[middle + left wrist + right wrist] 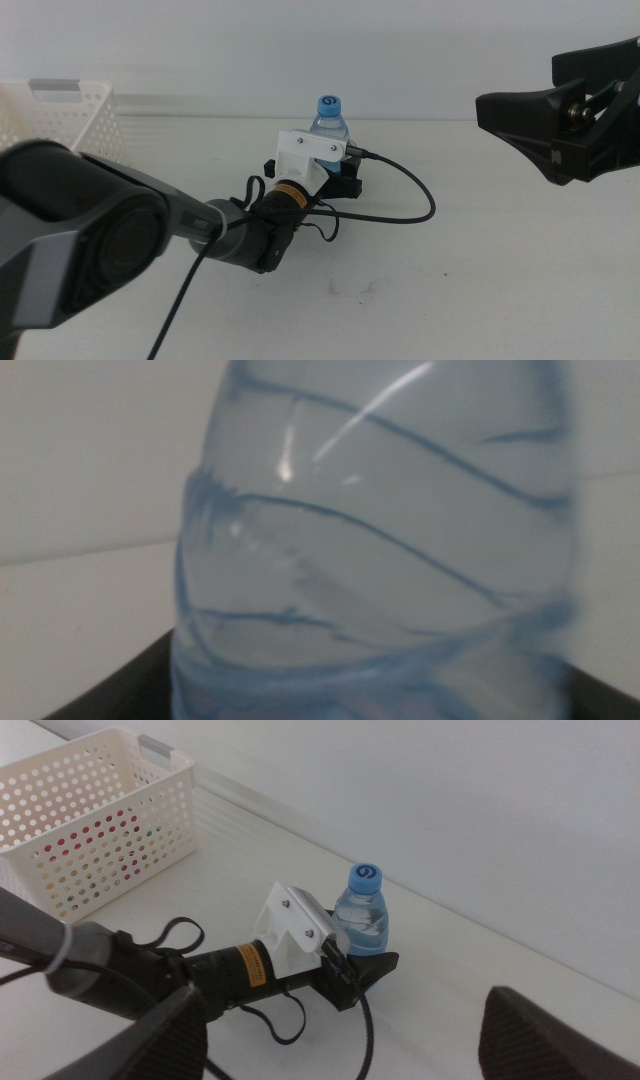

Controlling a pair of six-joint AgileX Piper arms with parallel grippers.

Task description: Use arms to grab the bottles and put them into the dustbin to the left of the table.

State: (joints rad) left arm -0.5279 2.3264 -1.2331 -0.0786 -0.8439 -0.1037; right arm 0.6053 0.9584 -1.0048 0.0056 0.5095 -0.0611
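Note:
The clear water bottle (331,122) with a blue cap stands upright on the white table (480,280), at the middle back. My left gripper (343,180) is at the bottle's lower body, one jaw on each side, open. The bottle fills the left wrist view (380,550). It also shows in the right wrist view (362,915), with the left gripper (368,963) at its base. My right gripper (560,120) hovers open and empty at the upper right. The dustbin (62,118) stands at the far left. The yellow-liquid bottle and the red can are not clearly in view.
Red and other coloured patches show through the dustbin's holes (95,840) in the right wrist view. A black cable (410,205) loops on the table to the right of the left wrist's white bracket (305,155).

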